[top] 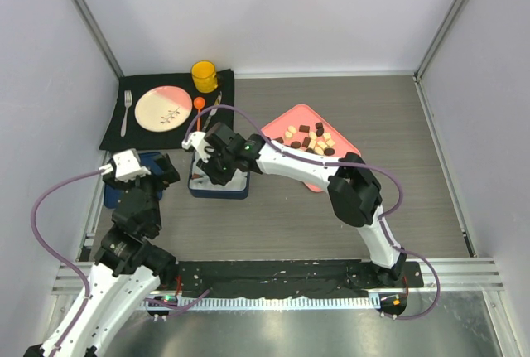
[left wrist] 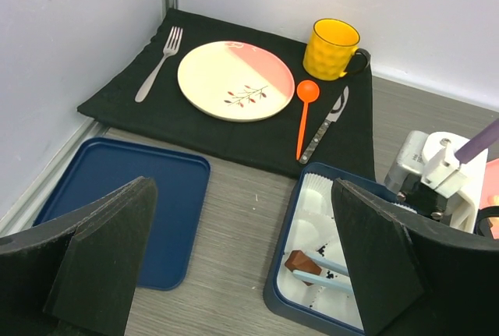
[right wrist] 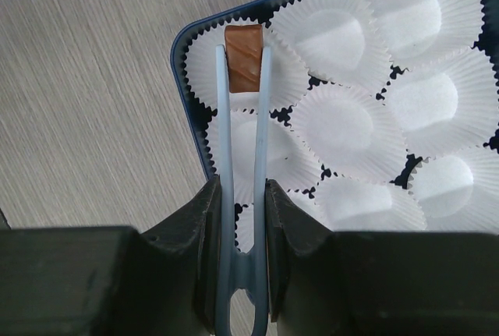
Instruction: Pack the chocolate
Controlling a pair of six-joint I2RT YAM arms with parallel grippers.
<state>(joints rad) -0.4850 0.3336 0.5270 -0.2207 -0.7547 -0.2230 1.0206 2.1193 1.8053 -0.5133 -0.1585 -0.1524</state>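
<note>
The right end effector (right wrist: 242, 196) is clenched on a pair of pale blue tweezers (right wrist: 221, 133), whose tips pinch a brown chocolate piece (right wrist: 243, 57) over a white paper cup (right wrist: 204, 79) in the corner of a navy box (right wrist: 178, 71). The box is lined with more fluted paper cups (right wrist: 335, 122). It cannot be told whether the piece touches the cup.

From the top camera, the rest of the chocolates (top: 311, 138), dark brown and cream, lie heaped on a pink tray (top: 286, 118) just behind the right arm on the grey desk (top: 414, 208).

The left end effector (left wrist: 238, 254) is released, its jaws wide apart, and hangs above the desk between a flat navy tray (left wrist: 140, 188) and the box.

At the back left, a black mat (left wrist: 195, 125) carries a fork (left wrist: 158, 63), a pink-and-cream plate (left wrist: 234, 79), an orange spoon (left wrist: 304, 114), a knife (left wrist: 327, 122) and a yellow mug (left wrist: 331, 49).
</note>
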